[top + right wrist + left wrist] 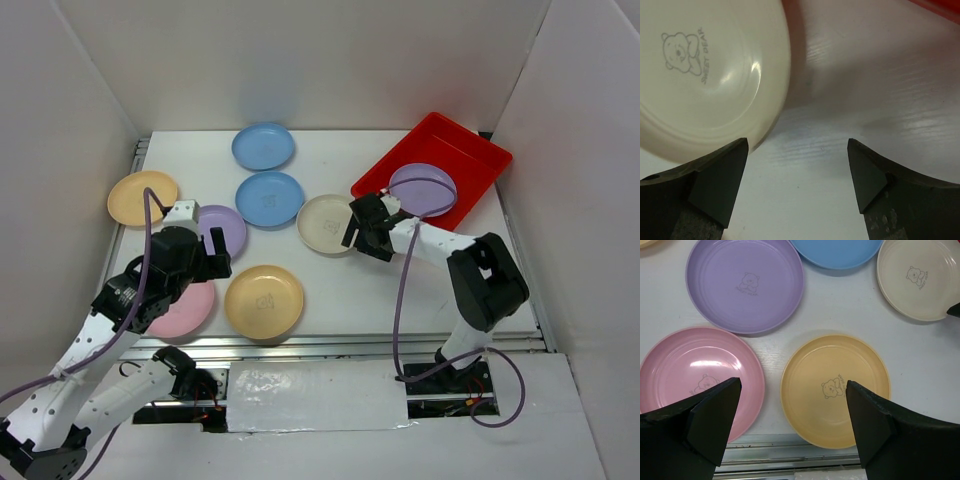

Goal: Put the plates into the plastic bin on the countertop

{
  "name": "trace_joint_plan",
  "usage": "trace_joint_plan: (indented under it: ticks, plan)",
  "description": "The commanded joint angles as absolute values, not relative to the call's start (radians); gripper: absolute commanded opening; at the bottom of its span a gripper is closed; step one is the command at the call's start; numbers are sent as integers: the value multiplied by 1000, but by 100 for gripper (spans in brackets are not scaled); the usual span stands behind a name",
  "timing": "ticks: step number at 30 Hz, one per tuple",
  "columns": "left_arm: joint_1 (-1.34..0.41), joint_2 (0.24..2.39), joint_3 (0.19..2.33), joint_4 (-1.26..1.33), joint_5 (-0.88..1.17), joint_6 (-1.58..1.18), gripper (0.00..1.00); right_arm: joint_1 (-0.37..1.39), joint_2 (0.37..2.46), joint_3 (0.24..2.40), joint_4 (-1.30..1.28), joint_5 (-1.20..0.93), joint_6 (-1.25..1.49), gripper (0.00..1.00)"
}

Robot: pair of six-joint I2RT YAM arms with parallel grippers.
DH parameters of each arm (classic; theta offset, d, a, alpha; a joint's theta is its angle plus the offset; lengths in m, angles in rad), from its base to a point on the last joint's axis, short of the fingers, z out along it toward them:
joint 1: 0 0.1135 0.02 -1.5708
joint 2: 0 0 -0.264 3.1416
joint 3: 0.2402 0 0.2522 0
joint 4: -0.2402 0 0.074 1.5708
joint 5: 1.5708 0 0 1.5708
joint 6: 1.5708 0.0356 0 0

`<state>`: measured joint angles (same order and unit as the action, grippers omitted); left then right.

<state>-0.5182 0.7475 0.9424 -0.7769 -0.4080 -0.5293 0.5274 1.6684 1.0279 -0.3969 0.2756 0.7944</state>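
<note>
Right arm (478,275) bent low, right fingers (715,185) spread wide beside the cream plate (705,75); left fingers (710,420) hang wide above the yellow plate (835,390).

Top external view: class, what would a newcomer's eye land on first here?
The bright red plastic bin at the far right, with one lilac plate in it. Then the pastel plates spread over the white countertop, and the right gripper open beside the cream plate.

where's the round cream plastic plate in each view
Top external: round cream plastic plate at centre, beside the right gripper.
Left wrist: the plate at top right.
Right wrist: the plate at upper left.
Shared landmark: its printed bear, plain in both wrist views.
</note>
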Motion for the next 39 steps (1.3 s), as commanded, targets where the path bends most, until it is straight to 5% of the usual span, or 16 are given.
trace_joint_plan:
  ticks: [1,6,17,18,20,25,33,39]
  plan:
    - [-517,724,946,-744,-417,-535,99,514,1698,1063,-310,337,851,87]
    - [-517,723,948,-741,-410,-531,99,495,1767,1107,-314,341,870,79]
    - [-515,704,945,-738,-406,-531,99,520,1789,1048,-299,336,905,45]
    - [-517,701,945,-739,-407,-529,99,526,1784,1036,-295,336,910,41]
    - [-517,698,945,-741,-406,-531,99,534,1763,994,-290,347,937,15]
    - [-517,687,946,-741,-413,-532,99,584,1701,910,-294,362,986,1]
    - [-517,689,945,-741,-417,-535,99,676,1433,854,-310,293,953,0]
    - [-517,686,945,-744,-422,-538,99,585,1224,945,-371,242,845,0]
